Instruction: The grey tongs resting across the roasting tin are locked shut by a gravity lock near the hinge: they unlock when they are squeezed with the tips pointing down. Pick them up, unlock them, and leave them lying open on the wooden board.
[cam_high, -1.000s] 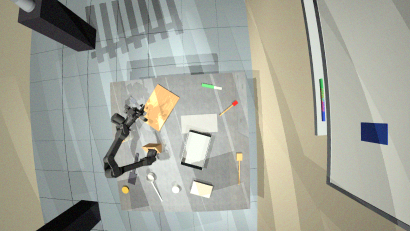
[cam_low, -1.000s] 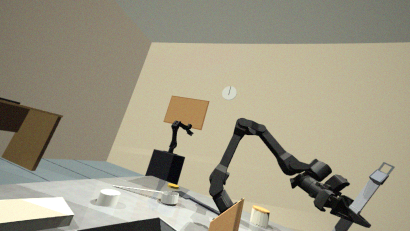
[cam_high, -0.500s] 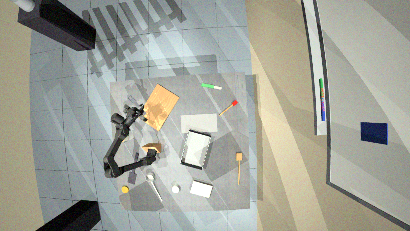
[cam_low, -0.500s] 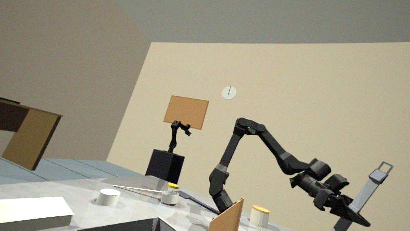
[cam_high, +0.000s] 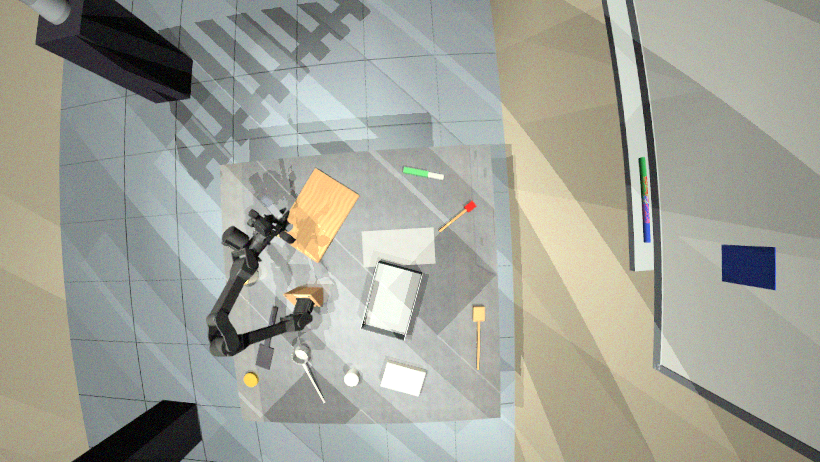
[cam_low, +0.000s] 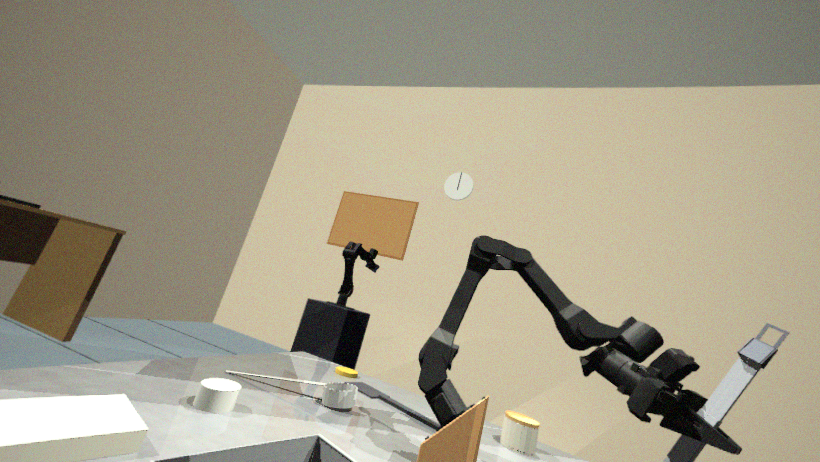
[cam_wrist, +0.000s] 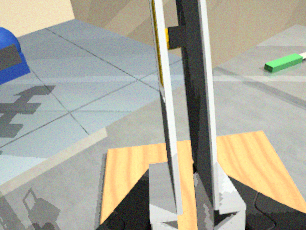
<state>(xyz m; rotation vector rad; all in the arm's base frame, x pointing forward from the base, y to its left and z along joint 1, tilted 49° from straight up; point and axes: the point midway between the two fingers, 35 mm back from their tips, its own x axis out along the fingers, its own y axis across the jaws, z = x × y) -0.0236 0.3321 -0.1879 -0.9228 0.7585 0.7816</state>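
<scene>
The grey tongs (cam_low: 731, 387) (cam_wrist: 211, 115) are held tilted in the exterior view, the end with the loop up at the right and the other end sloping down to the left, out of frame. In the wrist view their two long arms stand close together, nearly parallel. My gripper (cam_high: 288, 224) (cam_wrist: 176, 174) is shut on them, in the air beside the left edge of the wooden board (cam_high: 338, 200) (cam_wrist: 127, 170). The roasting tin (cam_high: 383, 332) (cam_low: 298, 450) has nothing across it. Whether the lock is engaged cannot be told; the tongs are mostly hidden by the gripper in the top view.
A wooden wedge-shaped block (cam_high: 306, 294) (cam_low: 456, 433) stands by the arm's base. A jar with a yellow lid (cam_low: 520, 436) stands under the arm. A dark spatula (cam_high: 265, 354), a small pan (cam_high: 301, 354), a white cup (cam_high: 351, 378) and a green marker (cam_high: 416, 171) (cam_wrist: 284, 63) lie farther off.
</scene>
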